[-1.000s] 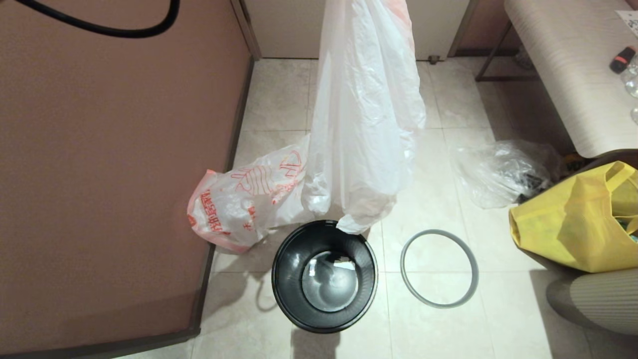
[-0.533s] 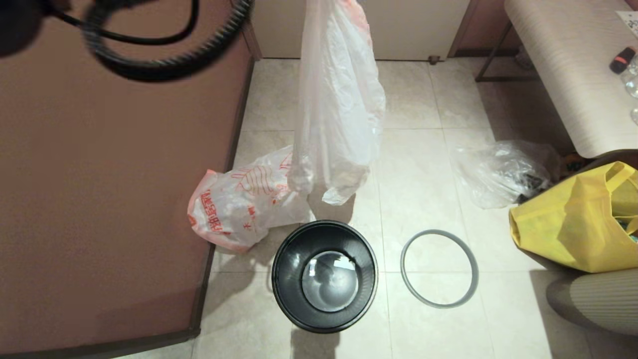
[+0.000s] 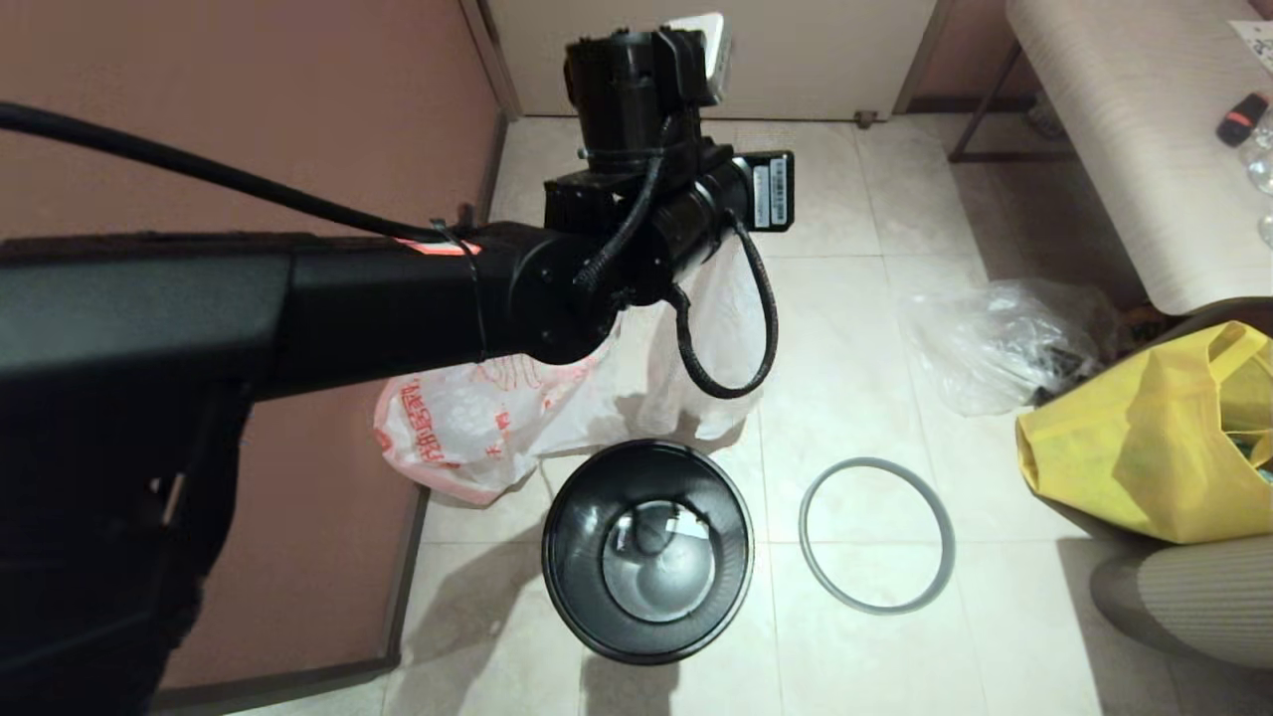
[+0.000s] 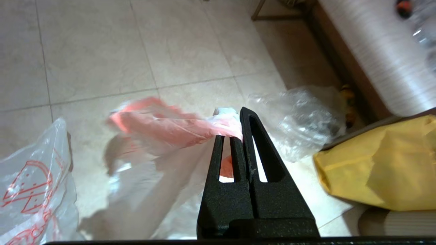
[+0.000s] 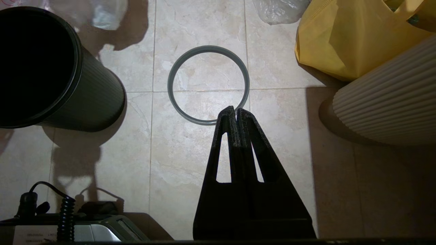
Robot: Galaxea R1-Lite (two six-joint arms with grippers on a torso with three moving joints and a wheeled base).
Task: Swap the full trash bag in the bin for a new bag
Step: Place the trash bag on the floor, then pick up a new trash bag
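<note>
The left gripper (image 4: 235,136), centre frame, is pinched on the plain milky-white full trash bag (image 4: 170,127). The round black plastic bin (image 3: 646,550) is emptied; relining remains outstanding.

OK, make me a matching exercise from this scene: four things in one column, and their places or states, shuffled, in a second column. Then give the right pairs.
Things
1. plain milky-white plastic bag with pink-orange edge
2. round black plastic bin
3. grey ring rim
4. white plastic bag with red-orange print

States
A. lying flat on the tiles beside the bin
B. slumped on the floor by the brown wall
C. pinched at its edge by the left gripper
D. standing upright with nothing inside

Pairs: 1-C, 2-D, 3-A, 4-B
</note>
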